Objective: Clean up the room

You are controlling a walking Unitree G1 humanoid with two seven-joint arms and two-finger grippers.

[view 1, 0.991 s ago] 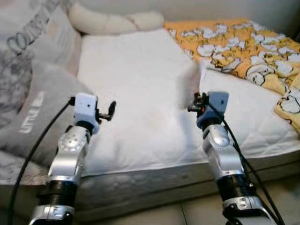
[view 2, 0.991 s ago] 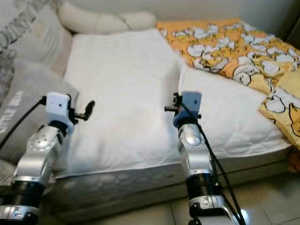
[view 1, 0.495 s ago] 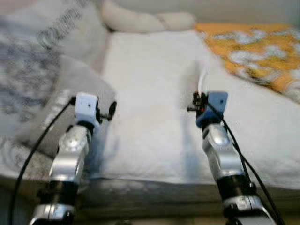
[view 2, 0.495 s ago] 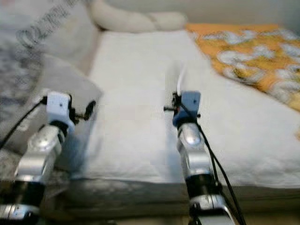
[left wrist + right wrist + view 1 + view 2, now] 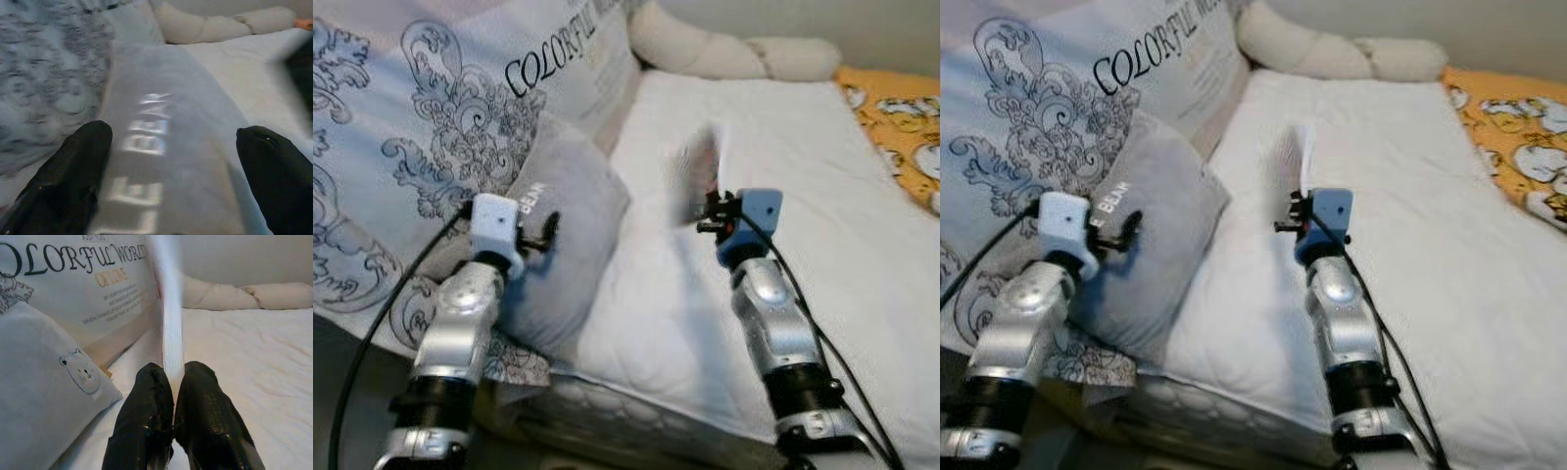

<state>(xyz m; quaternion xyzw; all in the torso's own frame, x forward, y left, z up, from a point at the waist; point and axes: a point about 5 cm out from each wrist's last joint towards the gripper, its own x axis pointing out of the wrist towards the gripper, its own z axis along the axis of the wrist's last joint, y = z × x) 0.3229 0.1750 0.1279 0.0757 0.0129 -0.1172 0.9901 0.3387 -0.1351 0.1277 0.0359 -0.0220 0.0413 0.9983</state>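
Both arms are raised fwd over the bed. The right hand is clenched on a book, held upright above the mattress, just beside the grey pillow. The left hand is held released, fingers spread wide apart, directly over that pillow. A large printed cushion is seen behind the pillow; an orange blanket lies well apart from it.

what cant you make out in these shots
- The book pinched in the right gripper: motion-blurred in the eye and wrist views, so its cover is unclear.
- Grey pillow lettering: partly covered by the left gripper.
- Yellow patterned blanket: cut off by the frame edge.
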